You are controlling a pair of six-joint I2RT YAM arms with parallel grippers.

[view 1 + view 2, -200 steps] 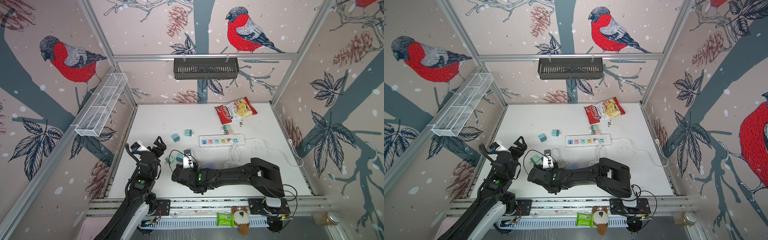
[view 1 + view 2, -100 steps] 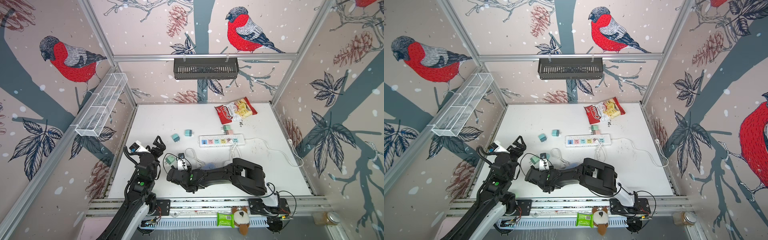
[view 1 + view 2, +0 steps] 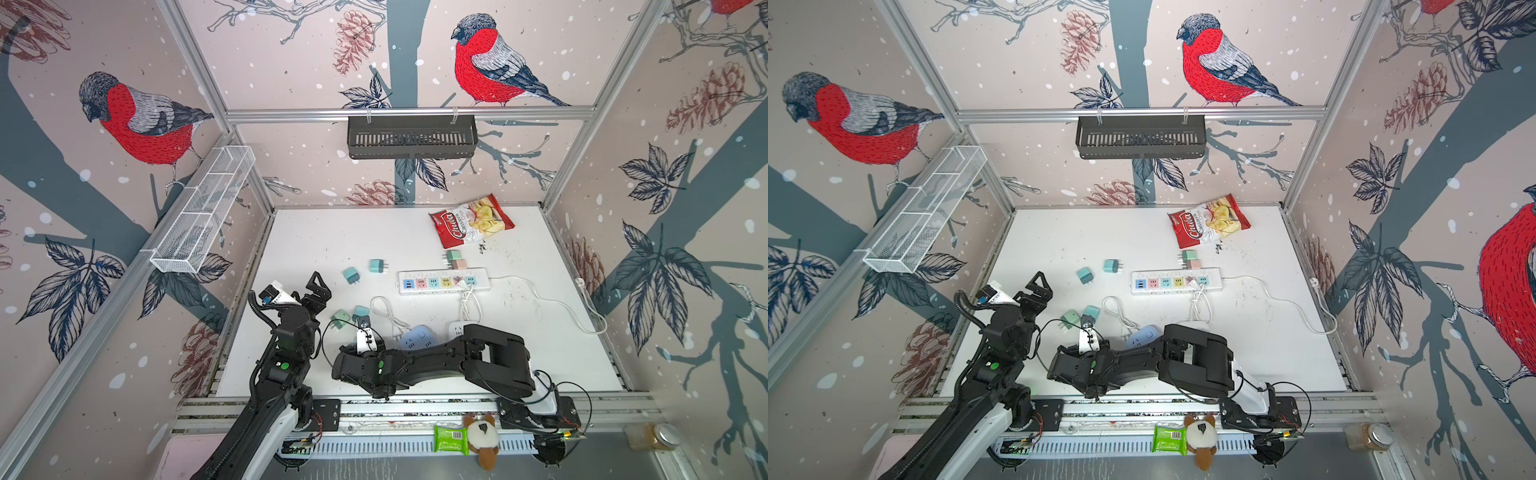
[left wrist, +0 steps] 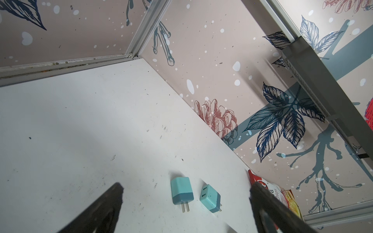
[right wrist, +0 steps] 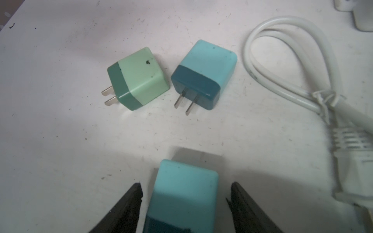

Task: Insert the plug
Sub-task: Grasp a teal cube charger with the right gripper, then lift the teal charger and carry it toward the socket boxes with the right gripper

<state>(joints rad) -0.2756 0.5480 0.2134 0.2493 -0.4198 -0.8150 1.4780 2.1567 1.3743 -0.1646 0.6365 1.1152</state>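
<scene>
From both top views, I see the left gripper (image 3: 312, 291) raised near the left edge of the table (image 3: 332, 232), jaws spread with nothing in them. The right arm (image 3: 436, 361) reaches across to the front left, but its fingertips are hidden from here. The power strip (image 3: 443, 282) lies mid-table, well apart from that arm's tip.

On the left wrist view, the wide-apart fingers (image 4: 105, 207) frame two chargers on the table. A turquoise charger (image 4: 182, 190) lies just beside a second charger (image 4: 210, 198).

On the right wrist view, the right gripper (image 5: 185, 185) straddles the teal plug (image 5: 183, 193) without clasping it: a gap shows between each pad and the plug. Just ahead, a green plug (image 5: 139, 80) and a blue plug (image 5: 203, 74) lie side by side, with a white cable (image 5: 292, 60) near.
</scene>
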